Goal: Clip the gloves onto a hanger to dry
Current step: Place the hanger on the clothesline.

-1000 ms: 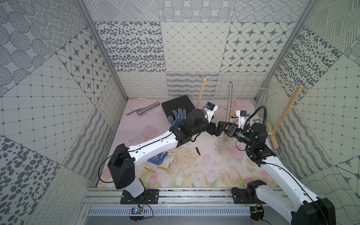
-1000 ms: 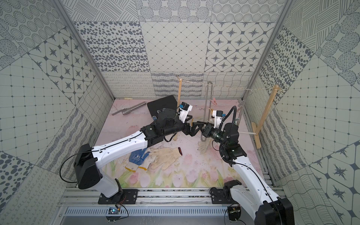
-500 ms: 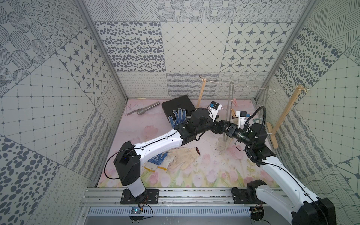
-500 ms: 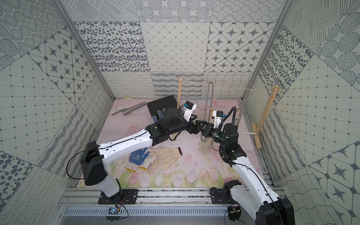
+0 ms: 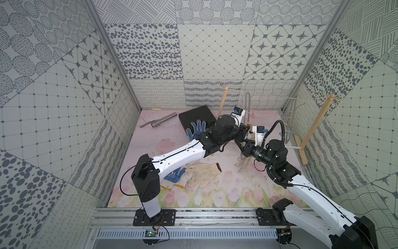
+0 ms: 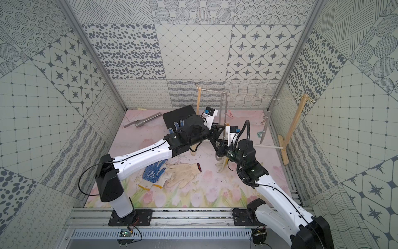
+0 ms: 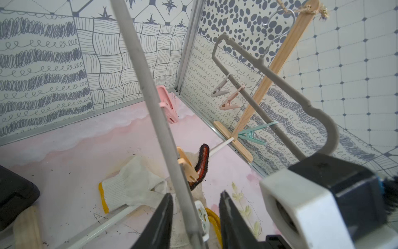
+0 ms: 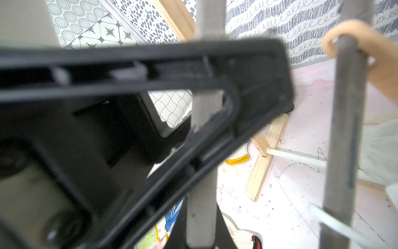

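left gripper [image 7: 196, 194]: jaws narrow, astride grey hanger [image 7: 150, 86] bar, gap showing | right gripper [image 8: 201, 226]: jaws clamped on same bar | hanger upright between both arms | cream glove [image 5: 202, 175] flat on worktop [image 5: 150, 138]

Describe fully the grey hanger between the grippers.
The grey hanger is a narrow oblong loop of flat, plastic-looking bars, near upright. A pink peg and a peach peg hang on it; the peach one grips a dark-cuffed cream glove. The left gripper straddles a bar, open; the right gripper is shut on one.
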